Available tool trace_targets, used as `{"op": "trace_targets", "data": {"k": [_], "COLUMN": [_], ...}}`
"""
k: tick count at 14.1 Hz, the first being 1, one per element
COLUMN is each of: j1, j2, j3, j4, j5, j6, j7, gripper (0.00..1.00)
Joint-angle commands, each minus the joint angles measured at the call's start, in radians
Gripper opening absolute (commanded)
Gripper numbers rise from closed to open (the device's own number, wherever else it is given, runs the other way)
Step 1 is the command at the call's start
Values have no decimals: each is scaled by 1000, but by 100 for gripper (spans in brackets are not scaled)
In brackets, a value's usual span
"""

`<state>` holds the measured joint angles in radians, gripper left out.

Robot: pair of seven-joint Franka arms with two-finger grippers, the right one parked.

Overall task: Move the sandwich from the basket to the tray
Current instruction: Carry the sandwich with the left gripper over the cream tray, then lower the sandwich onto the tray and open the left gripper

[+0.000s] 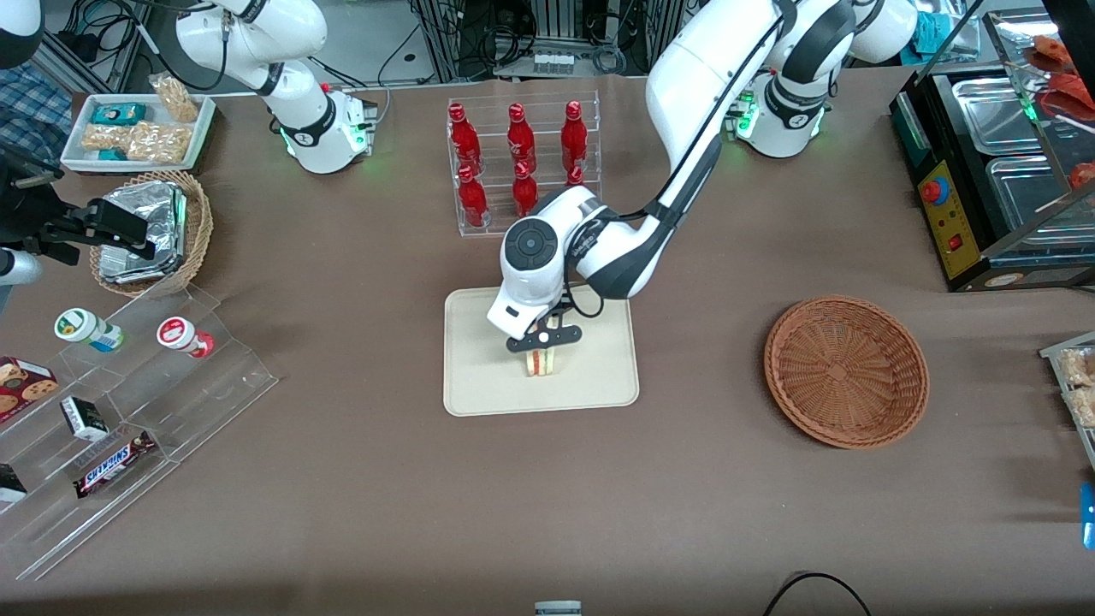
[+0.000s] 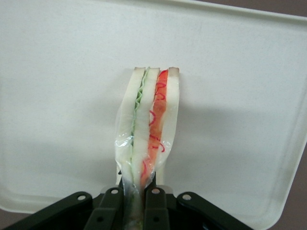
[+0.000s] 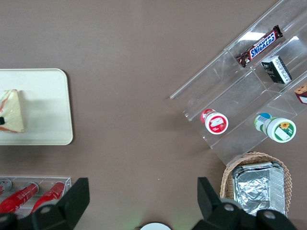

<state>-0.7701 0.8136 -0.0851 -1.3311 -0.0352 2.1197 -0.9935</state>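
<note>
Sandwich (image 1: 539,363), a pale triangular bread wedge, is hanging pinched in the gripper (image 1: 542,340) jaws over the flat cream tray's (image 1: 479,376) six o'clock half, awaiting release.

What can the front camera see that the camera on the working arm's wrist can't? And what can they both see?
Of the two, only the front view shows the wide brown basket, with nothing in it, toward the working arm's end of the table, and the red bottles in their clear rack. Only the left wrist view shows the sandwich close up, with its green and red-orange layers between white bread. Both show the gripper shut on the sandwich over the cream tray.
</note>
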Motion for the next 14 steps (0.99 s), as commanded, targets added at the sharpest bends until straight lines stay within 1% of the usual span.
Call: {"op": "trace_targets", "data": {"k": [1,2,3,6,8,10,12,14], "j1": [-14,-14,-14,5,8,8,9,11], "j2": [30,27,19,-37,-103,-181,-258,-296], "j3": [5,7,7,11,13,18,51,109], "j4": [35,35,33,26,23,-9,-72,-103], "j5": [-8,-6,-5,0,5,9,14,14], "j6": [3,5,3,-16,-107,-188,-225,-340], "j7": [-51,-47,-56,-19,35,32,39,44], "gripper": [33,92,100,100,100,100,100,100]}}
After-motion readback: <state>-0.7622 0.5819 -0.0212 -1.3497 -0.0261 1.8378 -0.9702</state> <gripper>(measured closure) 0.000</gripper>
